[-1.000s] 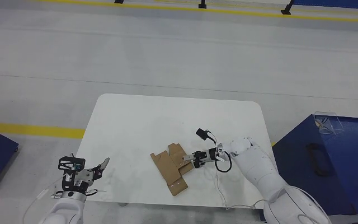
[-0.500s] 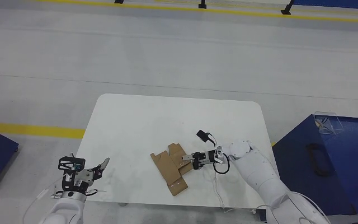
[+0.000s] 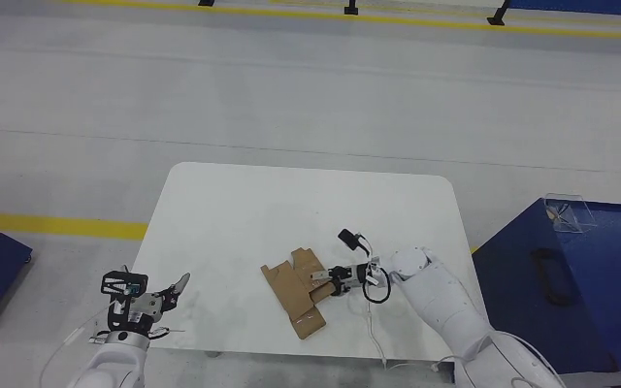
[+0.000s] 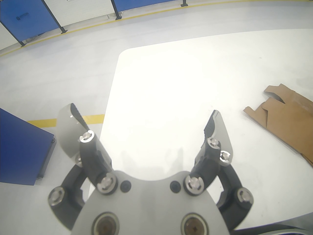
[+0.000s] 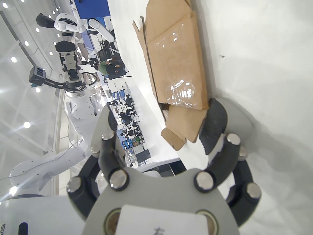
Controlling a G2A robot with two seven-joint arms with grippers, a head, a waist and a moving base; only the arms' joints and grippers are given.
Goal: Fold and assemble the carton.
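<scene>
A white table (image 3: 243, 204) stands on pale grey floor (image 3: 291, 87) crossed by yellow lines (image 3: 68, 226), blue-and-white panels (image 4: 80, 8) behind.

One flattened cardboard carton (image 3: 296, 291), sitting on one white surface (image 3: 291, 204). Two pincers in play: one left pincer (image 4: 144, 113), one right pincer (image 5: 160, 113).
</scene>
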